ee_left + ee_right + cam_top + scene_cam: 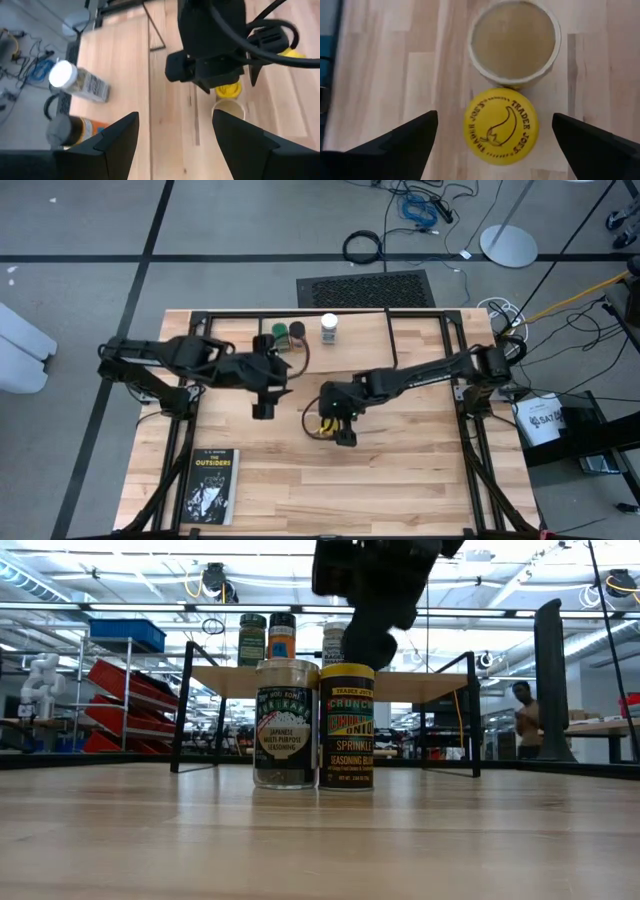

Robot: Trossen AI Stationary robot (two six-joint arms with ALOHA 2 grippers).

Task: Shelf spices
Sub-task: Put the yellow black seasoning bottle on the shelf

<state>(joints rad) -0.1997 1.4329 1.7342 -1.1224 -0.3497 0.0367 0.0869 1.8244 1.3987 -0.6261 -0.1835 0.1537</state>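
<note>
Our right gripper (pixel 490 137), fingers spread wide, hangs directly above the upright yellow-lidded jar (pixel 500 125); the left gripper (pixel 172 135) apparently holds nothing.

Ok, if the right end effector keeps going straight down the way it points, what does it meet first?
Most likely the round yellow lid of the yellow-lidded spice jar, centred between the open right end effector fingers; the tan-lidded jar stands just beyond.
</note>
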